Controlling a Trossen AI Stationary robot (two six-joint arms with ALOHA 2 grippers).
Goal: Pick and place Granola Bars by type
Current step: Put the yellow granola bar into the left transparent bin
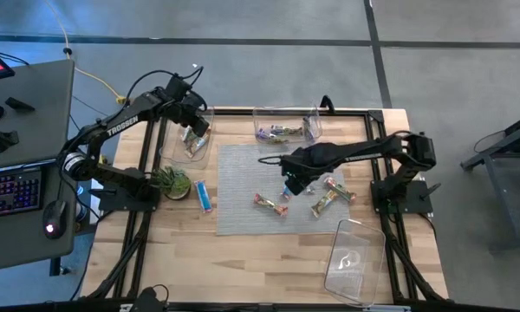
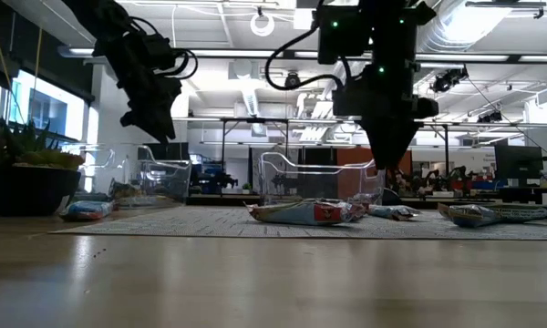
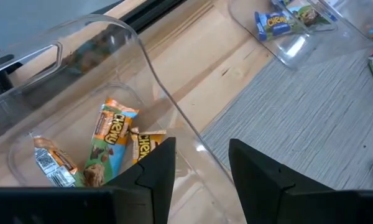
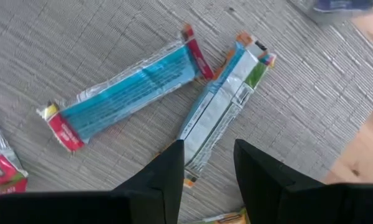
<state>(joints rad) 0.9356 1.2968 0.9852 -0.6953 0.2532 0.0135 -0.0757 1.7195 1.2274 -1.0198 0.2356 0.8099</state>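
Note:
My right gripper point(image 1: 291, 184) point(image 4: 208, 168) hangs open a little above the grey mat point(image 1: 243, 173). Just beyond its fingertips lie two bars: a teal one with red ends point(image 4: 127, 93) and a silver one with orange and green ends point(image 4: 221, 112). More bars lie flat on the mat point(image 1: 270, 204) point(image 1: 329, 198), and a blue one point(image 1: 204, 196) lies on the wood. My left gripper point(image 1: 193, 126) point(image 3: 202, 168) is open and empty above the left clear bin point(image 1: 191, 143), which holds orange-wrapped bars point(image 3: 109, 140).
A second clear bin point(image 1: 286, 128) at the mat's far edge holds blue and purple bars. A third clear bin point(image 1: 355, 256) stands at the near right corner. A small potted plant point(image 1: 172, 182) sits at the left. A desk with a keyboard point(image 1: 9, 191) lies beyond the left edge.

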